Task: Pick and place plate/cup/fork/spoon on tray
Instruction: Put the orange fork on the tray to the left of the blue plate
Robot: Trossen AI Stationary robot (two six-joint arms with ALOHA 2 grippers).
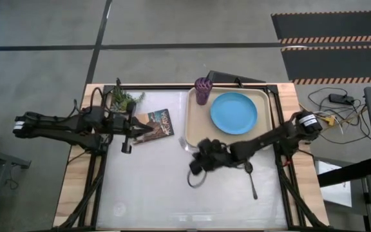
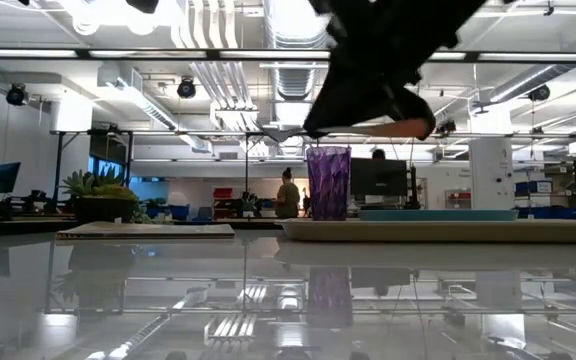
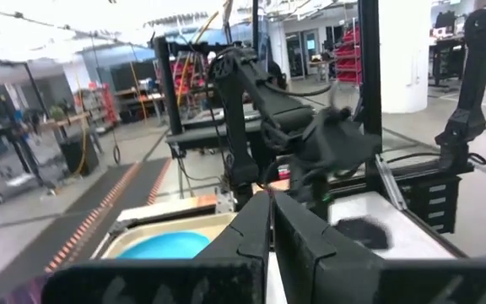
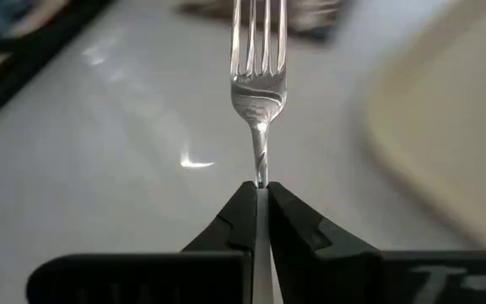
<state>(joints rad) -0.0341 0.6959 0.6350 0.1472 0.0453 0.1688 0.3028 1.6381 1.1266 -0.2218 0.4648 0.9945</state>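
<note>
The beige tray (image 1: 263, 132) lies at the table's far right. The light-blue plate (image 1: 234, 113) and the purple cup (image 1: 203, 90) stand on it, and both also show in the low view, the plate (image 2: 438, 213) and the cup (image 2: 328, 182). The dark spoon (image 1: 250, 177) lies on the table near the tray's near edge. My right gripper (image 1: 195, 153) hovers off the tray's near left corner, shut on the silver fork (image 4: 259, 59). My left gripper (image 1: 126, 144) is shut and empty beside the picture book. My right gripper pinches the fork's thin handle just behind its head (image 4: 261, 173) between its two fingers, which lie along the fork. The tines (image 4: 258, 29) point away from the gripper. The fork is lifted clear of the table and about level; its handle tip (image 2: 405, 128) shows under the gripper.
A picture book (image 1: 154, 124) and a small green potted plant (image 1: 126, 100) sit at the far left, close to my left gripper. The near half of the white table top (image 1: 172, 200) is bare but for the spoon. Black frame rails run along the table's sides.
</note>
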